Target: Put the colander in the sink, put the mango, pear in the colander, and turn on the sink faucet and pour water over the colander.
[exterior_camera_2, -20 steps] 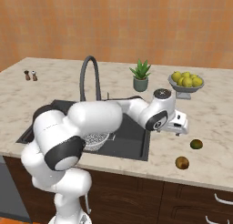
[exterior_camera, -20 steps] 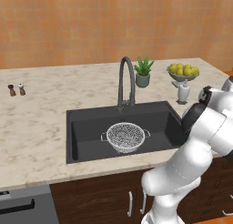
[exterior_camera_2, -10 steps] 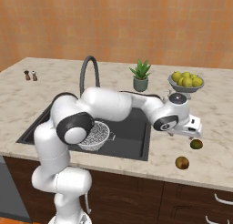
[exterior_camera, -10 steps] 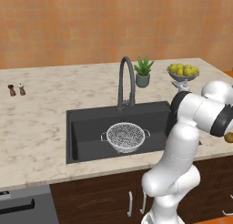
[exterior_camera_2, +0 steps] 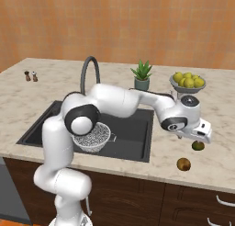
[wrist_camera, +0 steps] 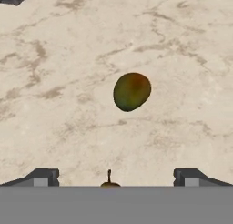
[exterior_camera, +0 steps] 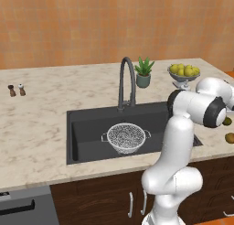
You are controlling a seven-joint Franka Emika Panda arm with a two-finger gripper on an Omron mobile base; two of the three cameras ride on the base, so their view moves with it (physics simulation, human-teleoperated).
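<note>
The whitish mesh colander [exterior_camera: 124, 136] sits in the dark sink [exterior_camera: 87, 128], under the arched faucet [exterior_camera: 125, 80]; no water runs. From the right base view the colander [exterior_camera_2: 96, 138] is partly behind my arm. On the counter right of the sink lie the green-red mango [exterior_camera_2: 198, 145] and the brownish pear [exterior_camera_2: 184, 164]. My gripper [exterior_camera_2: 201, 136] hangs just above the mango. In the hand view the mango [wrist_camera: 132, 91] lies ahead on the marble, the pear's stem [wrist_camera: 109, 176] peeks up at the bottom, and the gripper [wrist_camera: 116, 177] is open and empty.
A footed bowl of yellow fruit [exterior_camera_2: 187, 81] and a potted plant [exterior_camera_2: 142, 75] stand behind the sink on the right. Two small shakers [exterior_camera: 16, 89] stand far left. The counter's front edge runs close in front of the pear.
The arm has swung right, away from the sink's edge and out over the counter, bringing the hand down over the mango. Colander and fruit have not moved.
</note>
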